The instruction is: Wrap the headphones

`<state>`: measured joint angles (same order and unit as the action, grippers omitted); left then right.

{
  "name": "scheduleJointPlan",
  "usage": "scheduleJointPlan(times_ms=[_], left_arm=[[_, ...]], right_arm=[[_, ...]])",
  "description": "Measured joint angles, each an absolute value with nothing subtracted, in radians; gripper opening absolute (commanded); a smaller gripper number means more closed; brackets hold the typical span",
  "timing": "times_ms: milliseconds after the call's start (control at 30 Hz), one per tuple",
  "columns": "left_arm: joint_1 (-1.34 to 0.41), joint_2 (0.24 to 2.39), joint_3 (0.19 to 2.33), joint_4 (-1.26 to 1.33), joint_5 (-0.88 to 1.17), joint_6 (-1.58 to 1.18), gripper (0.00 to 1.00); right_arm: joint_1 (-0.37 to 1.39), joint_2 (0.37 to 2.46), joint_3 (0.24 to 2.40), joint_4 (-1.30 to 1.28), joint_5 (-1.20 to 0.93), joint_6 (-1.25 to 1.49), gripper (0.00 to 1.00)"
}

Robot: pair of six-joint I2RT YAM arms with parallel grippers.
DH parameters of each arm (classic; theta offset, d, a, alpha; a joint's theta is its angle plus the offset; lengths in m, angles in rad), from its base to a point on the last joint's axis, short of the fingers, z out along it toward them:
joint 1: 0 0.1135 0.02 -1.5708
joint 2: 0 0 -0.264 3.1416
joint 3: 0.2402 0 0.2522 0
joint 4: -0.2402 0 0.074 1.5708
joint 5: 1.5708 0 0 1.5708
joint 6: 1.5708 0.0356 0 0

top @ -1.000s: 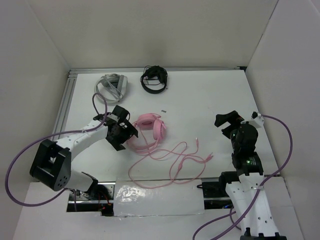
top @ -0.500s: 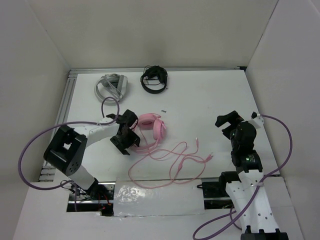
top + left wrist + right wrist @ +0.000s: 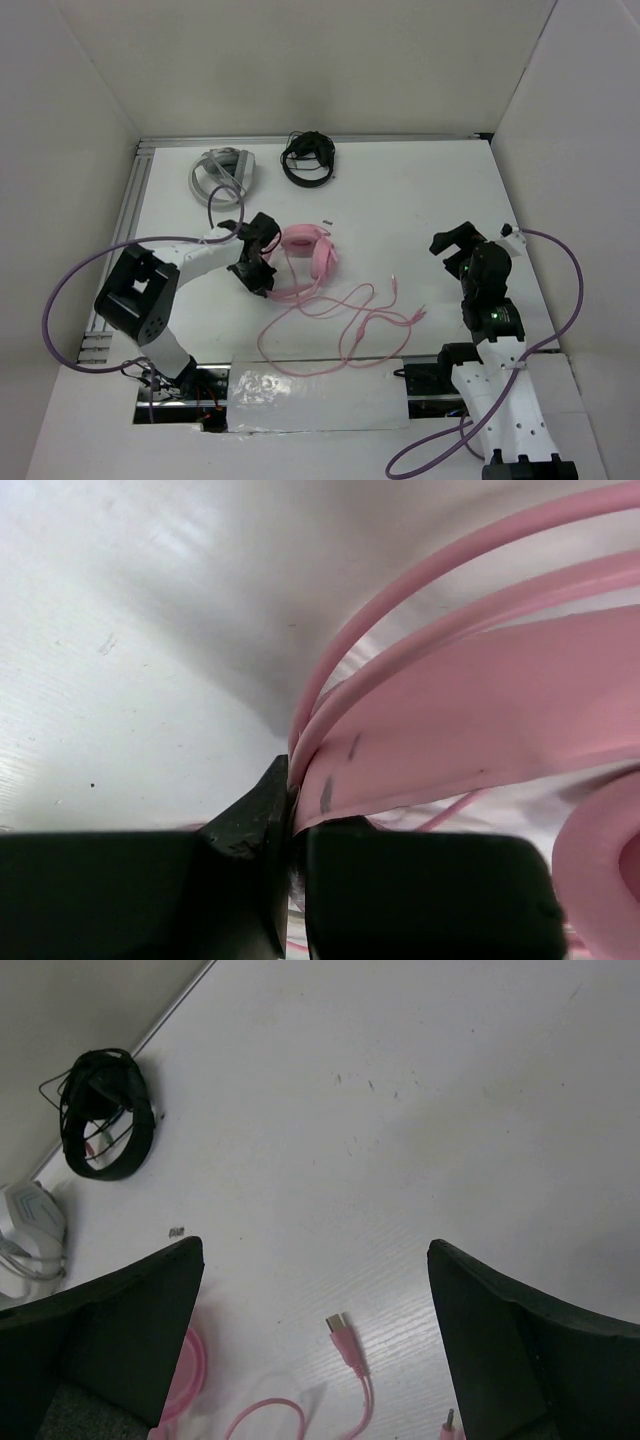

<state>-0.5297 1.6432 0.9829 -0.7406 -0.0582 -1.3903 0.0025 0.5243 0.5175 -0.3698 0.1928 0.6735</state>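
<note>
The pink headphones [image 3: 306, 254] lie left of the table's middle, and their long thin cable [image 3: 345, 318] runs in loose loops toward the near edge. My left gripper [image 3: 262, 262] is at their left side. In the left wrist view this gripper [image 3: 295, 820] is shut on the edge of the flat pink headband [image 3: 480, 720], with an earcup [image 3: 605, 870] at the lower right. My right gripper [image 3: 455, 245] hovers open at the right, apart from the headphones. In its own view the right gripper [image 3: 315, 1252] holds nothing, and the cable's USB plug [image 3: 340, 1328] lies below it on the table.
Black headphones [image 3: 307, 157] and grey-white headphones [image 3: 223, 172] rest at the back of the table; both also appear in the right wrist view, black headphones [image 3: 105, 1115] and grey-white headphones [image 3: 25, 1225]. A metal rail [image 3: 125, 225] borders the left edge. White walls enclose the table.
My left gripper moved right to the headphones and closed on the headband. The headphones shifted slightly to the right. The right arm stayed almost still.
</note>
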Motion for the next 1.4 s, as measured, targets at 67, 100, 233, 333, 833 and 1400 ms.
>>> scheduleJointPlan(times_ms=[67,100,233,333,833,1400], left_arm=[[-0.532,1.642,1.021,-0.751,-0.08,-1.354,0.0],[-0.533,1.637,1.045,-0.754,-0.094,-1.327,0.0],[-0.537,1.553,1.127,-0.726,-0.154,-1.155,0.0],[-0.539,1.435,1.17,-0.661,-0.178,-1.014,0.0],[-0.539,1.283,1.633,-0.518,-0.141,-0.495,0.0],[-0.513,1.317,1.7,-0.598,-0.157,-0.449,0.0]], right_arm=[[0.002,0.53,0.517,-0.37,0.173,0.662,1.0],[0.002,0.529,0.517,-0.368,0.158,0.655,1.0],[0.002,0.503,0.516,-0.361,0.072,0.62,1.0],[0.002,0.472,0.516,-0.348,-0.003,0.591,1.0],[0.385,0.498,0.455,-0.043,-0.17,0.415,1.0],[0.949,1.012,0.512,0.142,0.564,0.249,1.0]])
